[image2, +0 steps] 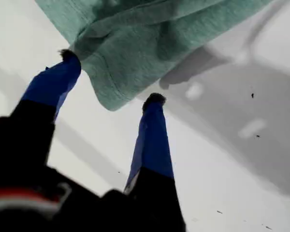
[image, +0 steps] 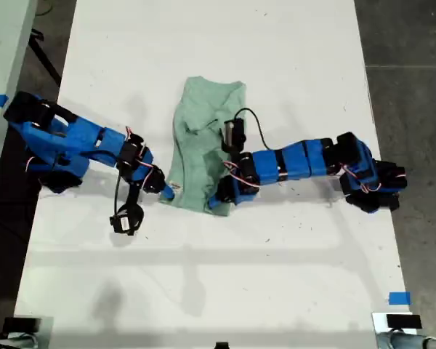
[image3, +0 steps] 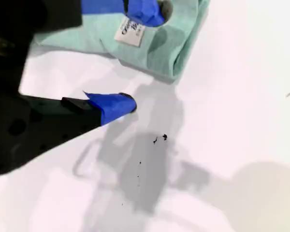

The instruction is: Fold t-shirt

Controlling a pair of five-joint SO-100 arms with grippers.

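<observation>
The t-shirt (image: 203,138) lies bunched into a narrow, wrinkled strip on the white bench (image: 276,276), and both arms reach in to its near end from opposite sides. My first gripper (image: 219,200) comes in from the exterior view's right and sits at the corner of the cloth on that side. In the first wrist view this gripper (image2: 111,79) stands wide open, with a rounded corner of the t-shirt (image2: 135,48) hanging in the gap between its two blue fingers (image2: 152,140). One fingertip is right at the cloth's edge and the other is just beside the corner. The jaws are not closed on the cloth, and the corner casts a soft shadow on the bench past the gripper. My second gripper (image: 165,190) comes in from the exterior view's left, at the other corner of the same end. In the second wrist view it (image3: 135,58) is also spread open. One blue fingertip lies over the t-shirt (image3: 179,43), just beside a small white label (image3: 130,31) sewn to the cloth. The other fingertip is over bare bench (image3: 241,96), apart from the cloth's folded edge. It grips nothing.
</observation>
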